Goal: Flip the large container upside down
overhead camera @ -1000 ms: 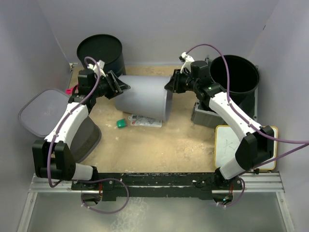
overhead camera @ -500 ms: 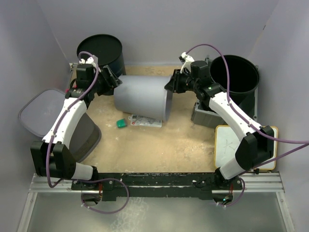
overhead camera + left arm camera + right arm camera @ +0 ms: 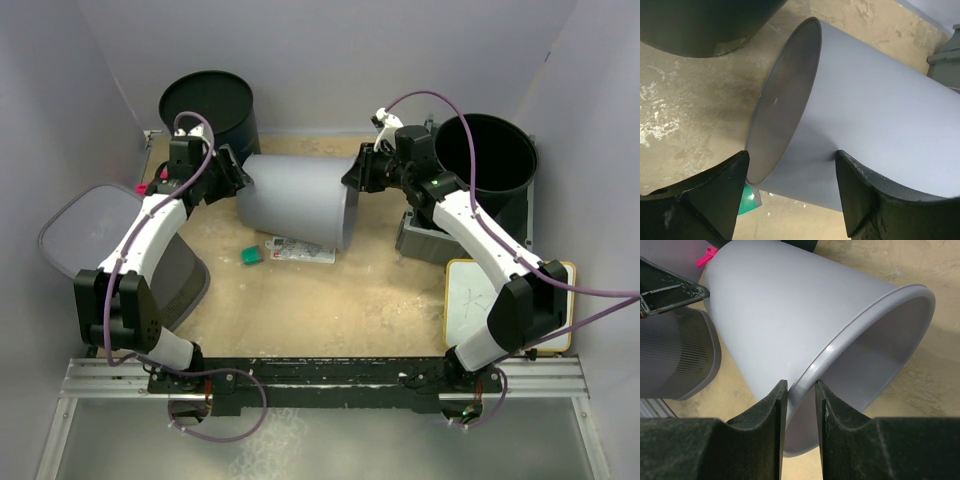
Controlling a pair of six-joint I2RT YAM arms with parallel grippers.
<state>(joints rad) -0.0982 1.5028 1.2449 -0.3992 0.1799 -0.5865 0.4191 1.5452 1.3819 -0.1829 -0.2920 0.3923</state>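
On tan tabletop (image 3: pixel 340 300), container (image 3: pixel 295 195) rim inside right end effector (image 3: pixel 800 386)

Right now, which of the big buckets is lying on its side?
The grey bucket in the middle. The left black bucket and the right black bucket both stand up.
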